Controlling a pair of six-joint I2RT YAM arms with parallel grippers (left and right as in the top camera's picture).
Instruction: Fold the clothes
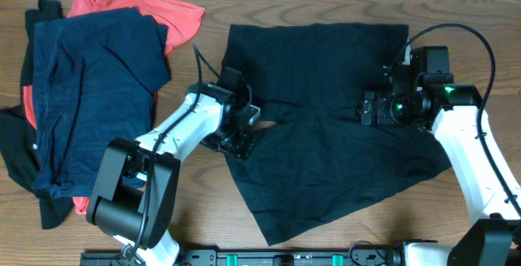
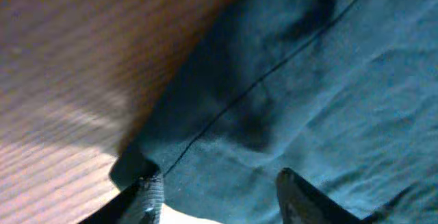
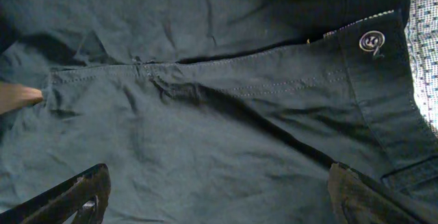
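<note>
Black garment (image 1: 326, 176) spread at centre of bench (image 1: 456, 6). Left gripper (image 1: 242, 136) at its 9 o'clock edge, right gripper (image 1: 368, 108) at 3 o'clock, both jaws apart, empty. Likely pre-grasp: next pinch both edges, fold over.

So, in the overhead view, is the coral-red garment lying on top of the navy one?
No, the navy garment lies on top, and the coral-red garment shows only past its edges.

The left arm (image 1: 183, 124) and right arm (image 1: 468, 148) wear white shells with black joints. Behind the right claw (image 1: 364, 110), a black cable (image 1: 480, 38) loops and a green light (image 1: 448, 89) glows.
</note>
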